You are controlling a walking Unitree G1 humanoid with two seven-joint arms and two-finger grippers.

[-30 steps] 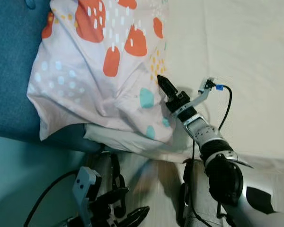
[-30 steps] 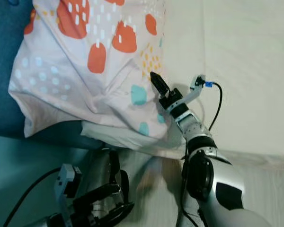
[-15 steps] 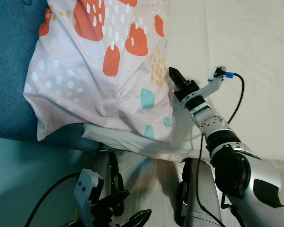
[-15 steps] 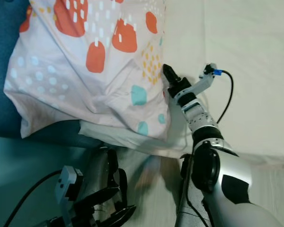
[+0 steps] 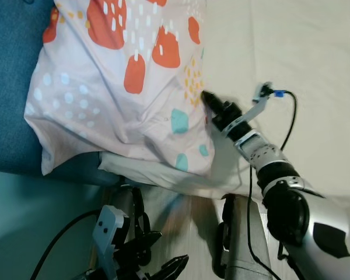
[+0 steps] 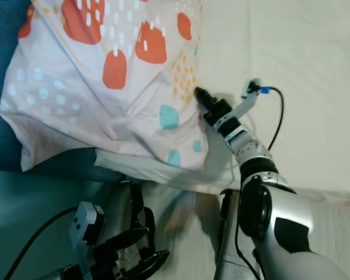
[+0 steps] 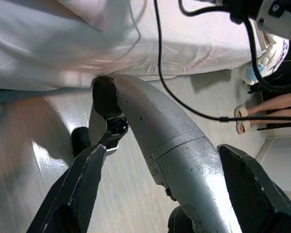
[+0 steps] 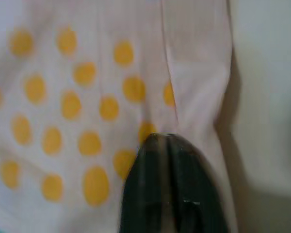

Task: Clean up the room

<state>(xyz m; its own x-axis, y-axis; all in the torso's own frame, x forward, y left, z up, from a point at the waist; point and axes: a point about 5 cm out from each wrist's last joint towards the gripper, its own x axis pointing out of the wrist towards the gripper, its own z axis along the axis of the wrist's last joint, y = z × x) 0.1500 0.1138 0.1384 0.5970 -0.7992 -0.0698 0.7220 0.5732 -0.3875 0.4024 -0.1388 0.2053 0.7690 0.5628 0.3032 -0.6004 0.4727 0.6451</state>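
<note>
Head views: pillowcase [image 5: 122,87] with red, teal and yellow spots fills the upper left of the frame, draped over the cream bed [image 5: 303,52] and stopping short of its lower edge. Right gripper [image 5: 205,98] sits mid-frame at the cloth's right hem, fingers pressed together; half a second ago its tip was slightly further right and higher, and it has since slid left onto the yellow-dotted patch. Left gripper [image 5: 163,269] hangs at the bottom of the frame over the floor [image 5: 189,221], fingers spread, about where it was before.

Left wrist view: two black fingers [image 7: 82,189] stand wide apart at the lower corners, with the robot's silver leg [image 7: 174,145] between them.

Right wrist view: closed fingertips [image 8: 169,189] touch the seam [image 8: 167,73] beside the yellow dots; whether they pinch cloth I cannot tell.
</note>
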